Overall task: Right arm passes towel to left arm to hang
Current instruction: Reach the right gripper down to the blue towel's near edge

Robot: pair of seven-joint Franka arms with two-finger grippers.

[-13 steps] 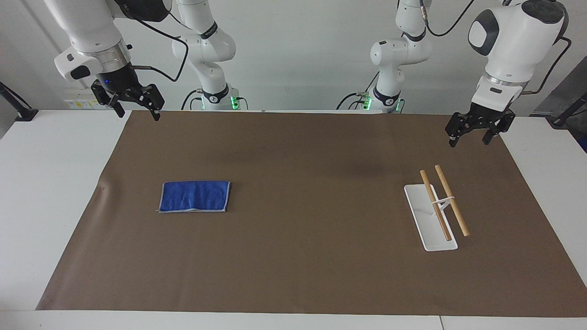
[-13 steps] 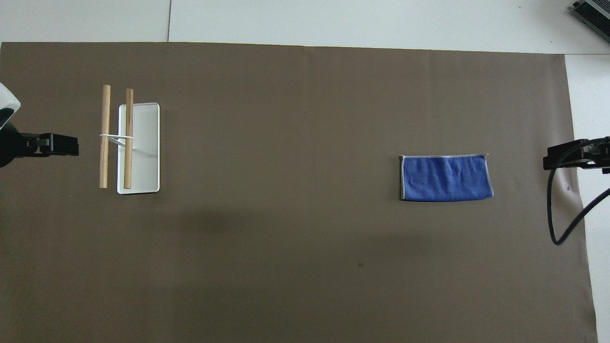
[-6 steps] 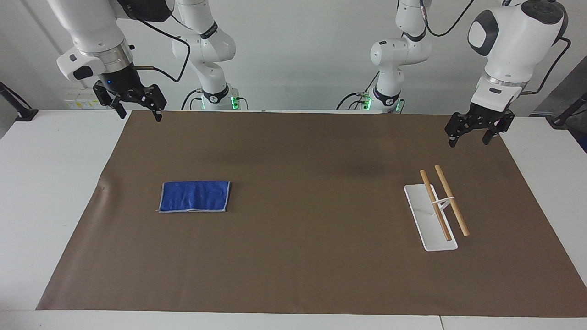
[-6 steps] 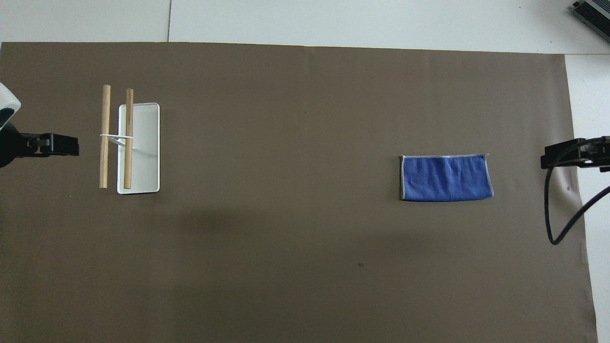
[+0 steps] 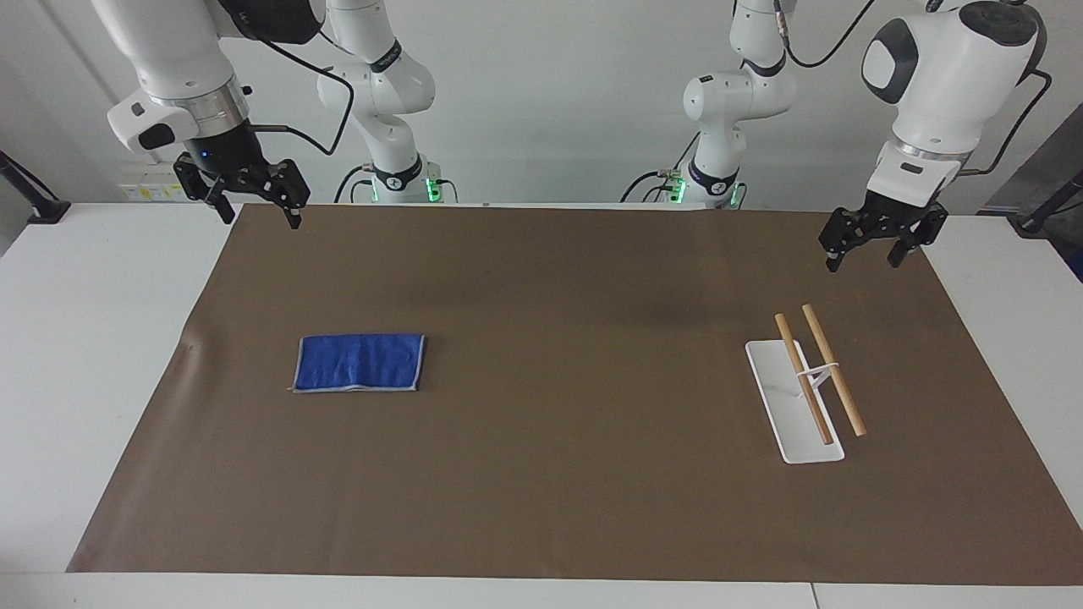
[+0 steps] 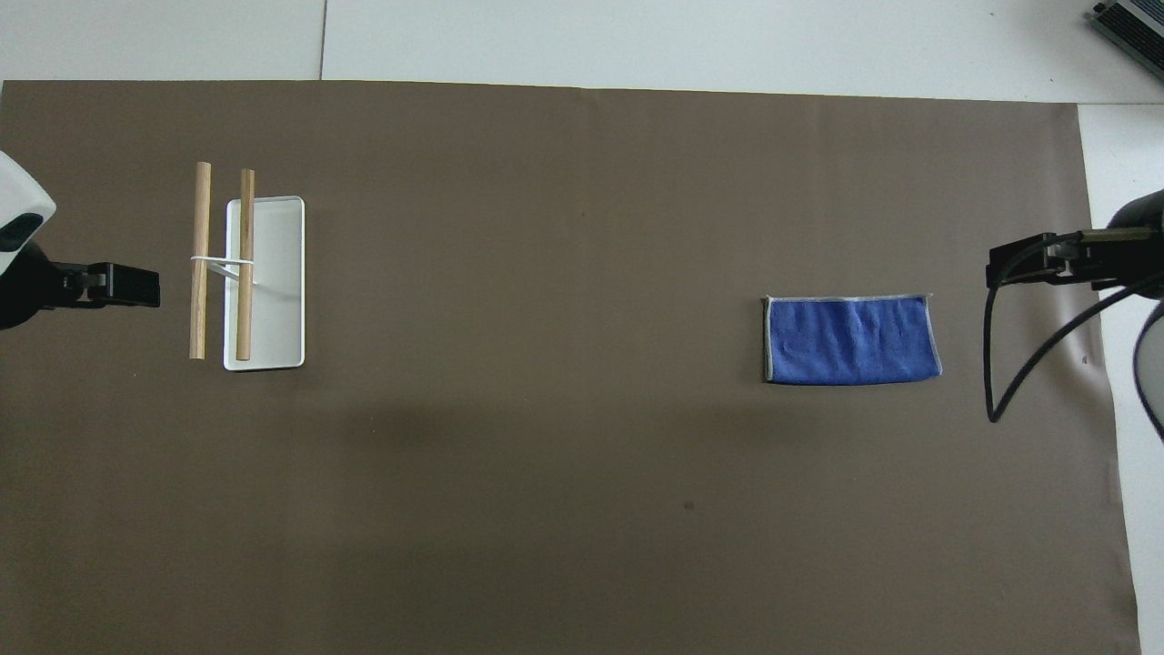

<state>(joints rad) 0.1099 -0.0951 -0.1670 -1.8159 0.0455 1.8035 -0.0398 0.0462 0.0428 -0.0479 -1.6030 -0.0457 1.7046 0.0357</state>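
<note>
Fingers spread and empty on both arms: right gripper (image 5: 254,199) has edged over the brown mat (image 5: 575,507) toward the towel (image 5: 359,362), lying flat and untouched; left gripper (image 5: 871,245) waits above the rack (image 5: 808,385).

The towel (image 5: 359,362) was royal blue with thin grey trim. The mat (image 5: 575,507) was plain brown, the table (image 5: 76,338) white. The rack (image 5: 794,406) had a white base and 2 tan rods.
</note>
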